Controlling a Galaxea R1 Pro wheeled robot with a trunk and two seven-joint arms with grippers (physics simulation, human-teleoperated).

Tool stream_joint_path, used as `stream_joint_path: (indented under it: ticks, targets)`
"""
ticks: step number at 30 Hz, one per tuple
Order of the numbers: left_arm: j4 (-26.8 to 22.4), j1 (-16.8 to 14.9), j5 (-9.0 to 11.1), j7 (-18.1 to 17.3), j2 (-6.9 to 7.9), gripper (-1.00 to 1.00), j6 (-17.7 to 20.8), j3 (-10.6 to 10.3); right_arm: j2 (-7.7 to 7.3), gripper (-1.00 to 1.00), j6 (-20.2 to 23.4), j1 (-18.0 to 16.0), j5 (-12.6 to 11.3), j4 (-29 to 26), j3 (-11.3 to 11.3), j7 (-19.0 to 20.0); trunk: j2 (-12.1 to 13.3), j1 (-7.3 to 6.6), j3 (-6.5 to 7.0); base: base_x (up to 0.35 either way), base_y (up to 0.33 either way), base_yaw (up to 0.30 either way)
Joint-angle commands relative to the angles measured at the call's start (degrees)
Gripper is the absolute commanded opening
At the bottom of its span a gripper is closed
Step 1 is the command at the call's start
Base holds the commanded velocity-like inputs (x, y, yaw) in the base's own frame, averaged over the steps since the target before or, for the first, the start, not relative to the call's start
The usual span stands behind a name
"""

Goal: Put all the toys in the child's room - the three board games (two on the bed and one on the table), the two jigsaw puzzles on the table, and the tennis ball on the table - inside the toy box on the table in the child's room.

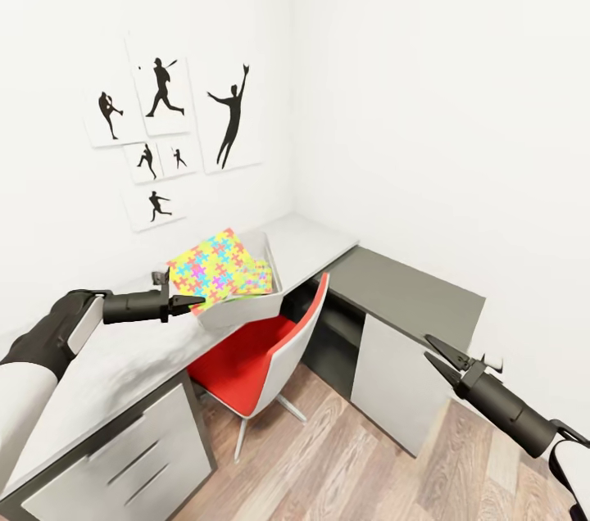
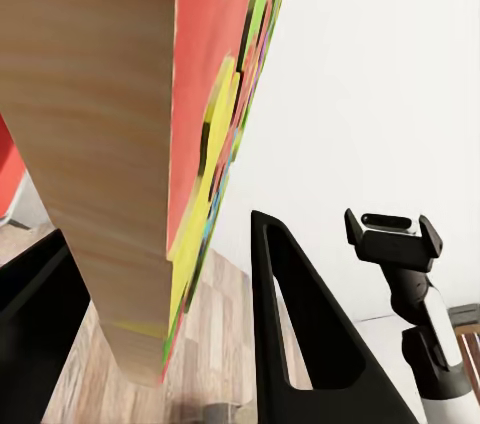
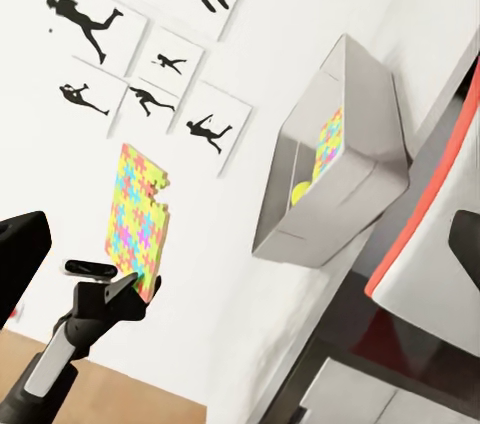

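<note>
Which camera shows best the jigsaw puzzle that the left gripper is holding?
The head view: the jigsaw puzzle shows its whole colourful face, held by the left gripper over the toy box. The right wrist view shows it small; the left wrist view its wooden back and a steep slant of its face.

The toy box (image 1: 246, 304) is open at the top, but the puzzle (image 1: 215, 269) in the left gripper (image 1: 187, 304) hangs over its left part. A red chair (image 1: 270, 357) blocks the near side below the table (image 1: 106, 369). The far wall stands just behind. The right gripper (image 1: 438, 357) hangs over bare floor (image 1: 360, 464), well apart.
</note>
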Motion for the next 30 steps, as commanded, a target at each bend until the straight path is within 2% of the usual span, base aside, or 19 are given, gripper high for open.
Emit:
stream_joint_path:
  ticks: [1, 7, 12, 16, 20, 26, 28, 30]
  targets:
    - [0.02, -0.06, 0.10, -0.17, 0.09, -1.00, 0.30, -0.19, 0.03, 1.00, 0.37, -0.05, -0.15, 0.00, -0.04, 0.04, 0.34, -0.21, 0.09, 0.000, 0.000, -0.033]
    - [0.02, -0.03, 0.10, -0.25, 0.17, -1.00, 0.30, -0.17, 0.21, 1.00, 0.34, -0.05, -0.08, 0.00, 0.09, 0.04, 2.75, -1.53, 1.25, 0.000, 0.000, -0.063]
    - [0.02, -0.02, -0.39, -4.88, 0.22, -1.00, 0.27, -0.22, 1.15, 1.00, 0.28, -0.05, -0.06, 0.00, 0.07, 0.00, 4.75, -2.62, 2.45, 0.000, 0.000, -0.207]
    - [0.05, -0.02, -0.49, -5.80, 0.27, -1.00, 0.25, -0.23, 1.35, 1.00, 0.28, -0.05, -0.06, 0.00, 0.11, -0.03, 6.36, -3.50, 3.43, 0.000, 0.000, -0.218]
    - [0.10, -0.02, -0.36, -6.03, 1.61, -1.00, 0.24, -0.27, 1.38, 1.00, 0.28, -0.05, 0.01, 0.00, 0.14, -0.05, 7.96, -4.38, 4.39, 0.000, 0.000, -0.184]
    - [0.11, -0.02, -0.25, -6.24, 2.03, -1.00, 0.24, -0.33, 1.60, 1.00, -0.64, -0.05, 0.05, -0.03, 0.22, -0.05, 10.37, -5.70, 5.59, 0.000, 0.000, -0.056]
    - [0.11, -0.02, -0.24, -6.63, 2.02, -1.00, 0.24, -0.35, 1.79, 1.00, -1.97, -0.05, 0.50, -0.12, 0.33, -0.09, 11.17, -6.14, 5.95, 0.000, 0.000, -0.006]
    - [0.11, -0.02, -0.24, -7.41, 2.06, -1.00, 0.24, -0.36, 2.18, 1.00, -2.72, -0.05, 2.73, -0.14, 0.49, 0.00, 11.17, -6.14, 5.95, 0.000, 0.000, -0.002]
